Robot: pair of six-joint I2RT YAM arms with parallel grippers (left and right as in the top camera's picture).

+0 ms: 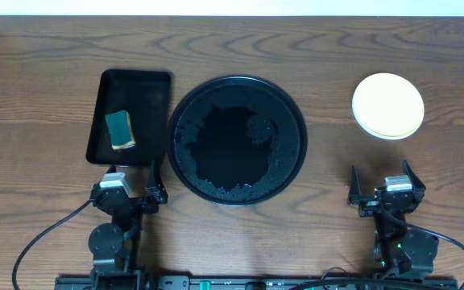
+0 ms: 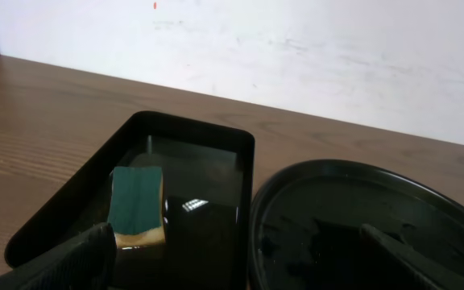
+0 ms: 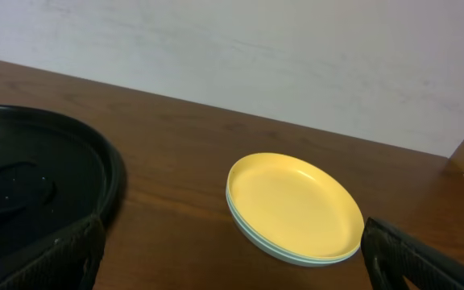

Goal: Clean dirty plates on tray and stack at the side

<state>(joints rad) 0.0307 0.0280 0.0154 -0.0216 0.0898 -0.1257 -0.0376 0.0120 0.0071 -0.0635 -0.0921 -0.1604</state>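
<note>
**Plates stacked at the side, round tray bare, both arms wide open**

Nearest the robot, the left gripper (image 1: 127, 180) and the right gripper (image 1: 383, 179) hover low over the wood-grain table (image 1: 39, 48). On both, the fingers are spread to full width and grip nothing.

The glossy black round tray (image 1: 304, 141) lies ahead of the left gripper, to its right. It carries no plates, only wet beads and a film.

The plates (image 1: 387, 105) sit on bare table almost straight ahead of the right gripper, well apart from the tray. The right arm is far nearer them. They are smooth, shallow and round, with no long axis. A pale yellow plate tops mint-green rims.

Farthest left, a green-topped sponge (image 1: 120, 130) lies in the rectangular tray (image 1: 135, 74).

The task looks finished.
</note>
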